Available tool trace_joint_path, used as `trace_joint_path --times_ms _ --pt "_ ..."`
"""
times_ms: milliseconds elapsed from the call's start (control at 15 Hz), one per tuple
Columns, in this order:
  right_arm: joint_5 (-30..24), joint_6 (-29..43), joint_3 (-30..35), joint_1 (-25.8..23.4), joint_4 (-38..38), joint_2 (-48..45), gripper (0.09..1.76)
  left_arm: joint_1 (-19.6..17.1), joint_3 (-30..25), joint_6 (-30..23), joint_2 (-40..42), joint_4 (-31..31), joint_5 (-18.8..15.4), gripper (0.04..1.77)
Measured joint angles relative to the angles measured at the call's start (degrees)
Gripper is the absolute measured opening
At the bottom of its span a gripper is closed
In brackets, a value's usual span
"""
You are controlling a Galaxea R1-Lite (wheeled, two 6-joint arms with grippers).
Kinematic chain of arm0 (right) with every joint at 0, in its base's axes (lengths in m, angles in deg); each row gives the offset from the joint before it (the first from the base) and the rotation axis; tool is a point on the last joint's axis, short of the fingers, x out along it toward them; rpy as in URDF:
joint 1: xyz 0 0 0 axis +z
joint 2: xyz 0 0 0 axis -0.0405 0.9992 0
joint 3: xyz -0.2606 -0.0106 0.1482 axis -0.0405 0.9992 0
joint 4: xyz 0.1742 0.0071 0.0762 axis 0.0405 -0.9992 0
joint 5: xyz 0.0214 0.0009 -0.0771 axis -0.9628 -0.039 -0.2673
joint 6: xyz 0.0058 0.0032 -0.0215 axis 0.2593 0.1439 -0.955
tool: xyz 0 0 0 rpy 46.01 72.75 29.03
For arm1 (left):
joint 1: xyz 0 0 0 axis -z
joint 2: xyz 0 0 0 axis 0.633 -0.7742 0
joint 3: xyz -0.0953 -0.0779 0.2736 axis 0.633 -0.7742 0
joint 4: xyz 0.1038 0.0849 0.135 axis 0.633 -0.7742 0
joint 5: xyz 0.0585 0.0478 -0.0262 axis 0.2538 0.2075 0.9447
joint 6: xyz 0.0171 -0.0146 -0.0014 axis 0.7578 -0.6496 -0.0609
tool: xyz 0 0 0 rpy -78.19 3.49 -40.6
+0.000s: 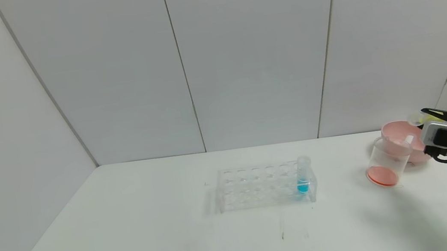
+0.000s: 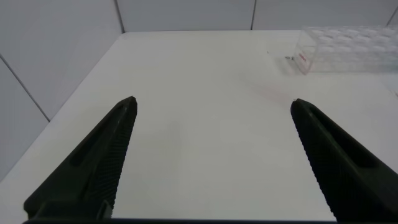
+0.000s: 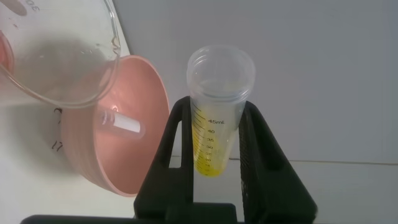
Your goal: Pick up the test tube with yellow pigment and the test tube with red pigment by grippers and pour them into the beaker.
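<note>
My right gripper (image 1: pixel 426 117) (image 3: pixel 216 107) is shut on the test tube with yellow pigment (image 1: pixel 420 119) (image 3: pixel 217 124). It holds the tube tipped over, just beyond the far rim of the pink bowl (image 1: pixel 400 137), with a little yellow liquid in the tube's lower end. The beaker (image 1: pixel 384 161) (image 3: pixel 59 59) stands in front of the bowl, close to the gripper, with red-orange liquid (image 1: pixel 382 175) at its bottom. The test tube with red pigment is out of view. My left gripper (image 2: pixel 213 104) hangs open over bare table, nothing between its fingers.
A clear tube with a white end (image 3: pixel 122 121) lies inside the pink bowl (image 3: pixel 134 155). The clear tube rack (image 1: pixel 262 185) (image 2: pixel 348 50) stands mid-table with one blue-liquid tube (image 1: pixel 302 175) at its right end. The table's right edge runs close behind my right arm.
</note>
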Motion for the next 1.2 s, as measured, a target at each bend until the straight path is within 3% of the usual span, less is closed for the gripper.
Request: trace_joint_path --times_ms 733,1200 --pt "6.13 -8.18 -0.20 2.10 1.04 0.41 0.49 0.00 0.00 0.00 0.00 0.00 0.00 1.76" --pt "6.41 -10.70 0.09 2.62 2.27 0.57 0.49 0.00 0.00 0.00 0.00 0.00 0.00 1.76"
